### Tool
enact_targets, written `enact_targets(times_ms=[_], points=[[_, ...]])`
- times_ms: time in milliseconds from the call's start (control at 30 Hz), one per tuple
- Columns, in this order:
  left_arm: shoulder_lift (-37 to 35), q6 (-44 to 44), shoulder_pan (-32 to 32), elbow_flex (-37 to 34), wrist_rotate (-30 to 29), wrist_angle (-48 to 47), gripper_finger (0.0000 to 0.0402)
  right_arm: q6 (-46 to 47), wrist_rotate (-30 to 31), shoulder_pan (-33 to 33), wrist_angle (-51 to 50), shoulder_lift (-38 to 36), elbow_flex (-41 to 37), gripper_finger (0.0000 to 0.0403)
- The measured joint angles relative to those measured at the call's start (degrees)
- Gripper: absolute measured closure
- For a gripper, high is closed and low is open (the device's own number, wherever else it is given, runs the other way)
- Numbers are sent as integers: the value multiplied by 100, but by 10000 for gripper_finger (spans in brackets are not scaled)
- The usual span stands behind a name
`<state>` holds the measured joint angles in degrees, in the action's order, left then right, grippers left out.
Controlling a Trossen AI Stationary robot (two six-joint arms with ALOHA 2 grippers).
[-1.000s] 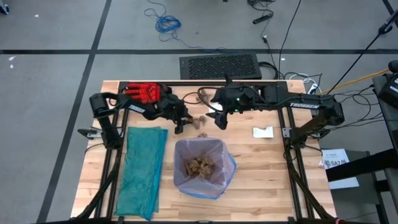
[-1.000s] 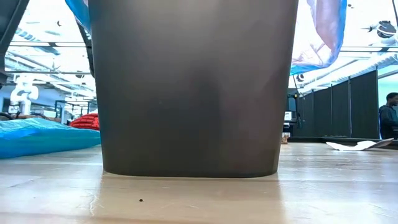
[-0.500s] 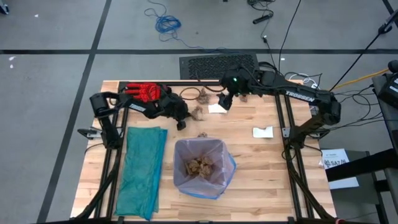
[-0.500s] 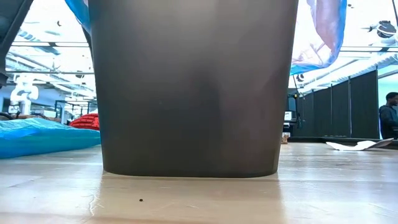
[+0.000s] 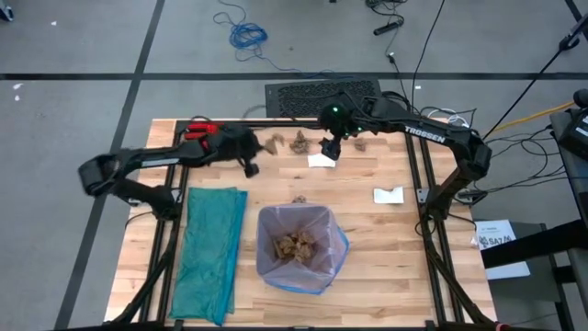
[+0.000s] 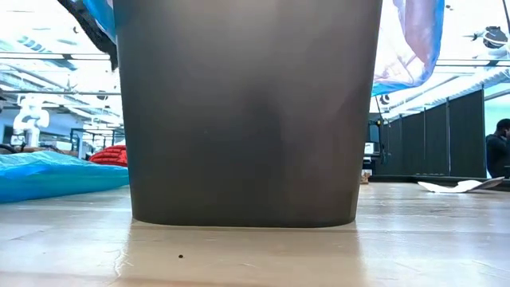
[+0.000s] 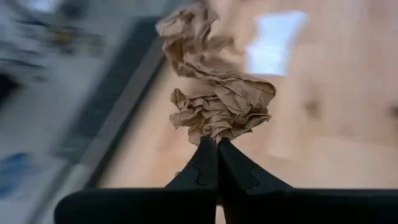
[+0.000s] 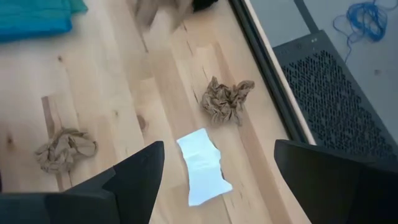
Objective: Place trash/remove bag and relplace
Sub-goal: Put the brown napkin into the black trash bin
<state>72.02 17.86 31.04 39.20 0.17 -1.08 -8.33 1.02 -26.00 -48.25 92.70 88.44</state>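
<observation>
Left gripper [image 7: 217,142] clamped shut on a brown paper wad [image 7: 214,99], raised over the table's far-left area, just beside the red glove [image 5: 200,131]. Right gripper [image 8: 214,163] wide open, holding nothing, hovering above a white paper scrap [image 8: 202,165] near the middle of the far edge.

Largest first:
- Wooden table [image 5: 386,267], black frame rails along its sides.
- Teal-green plastic bag [image 5: 211,253] lying flat along the left edge.
- Dark bin [image 6: 247,112] near the front edge, centre, lined with the pale bag [image 5: 338,248]; brown wads [image 5: 294,245] piled inside.
- Second white scrap [image 5: 388,194] toward the right edge.
- Loose wads on the table: two [image 5: 299,142] near the far edge, one [image 5: 299,199] just beyond the bin's rim.
</observation>
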Motion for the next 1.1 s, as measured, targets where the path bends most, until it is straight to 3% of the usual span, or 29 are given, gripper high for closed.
enact_targets(times_ms=[100, 167, 333, 467, 633, 867, 1100], points=[[-585, 47, 62, 2, -192, -94, 401, -102, 1, 0, 9, -100, 0, 106], [-983, 45, 53, 2, 37, -178, 401, -157, 4, -5, 9, -140, 0, 106], [-1847, 36, -96, 21, 1767, -77, 401, -373, 13, -52, 4, -163, 0, 106], [-2199, -343, -311, 305, 2427, -62, 401, -482, 11, -100, 6, -163, 0, 106], [-2128, -514, -815, 672, 2789, -62, 401, -577, 13, -138, -13, -163, 0, 106], [-1461, -391, -1740, 938, 2821, -150, 401, -696, 6, -122, -365, -233, 0, 106], [-905, 72, -2347, 1486, 2814, -722, 401, -494, -401, 64, -768, -690, 0, 106]])
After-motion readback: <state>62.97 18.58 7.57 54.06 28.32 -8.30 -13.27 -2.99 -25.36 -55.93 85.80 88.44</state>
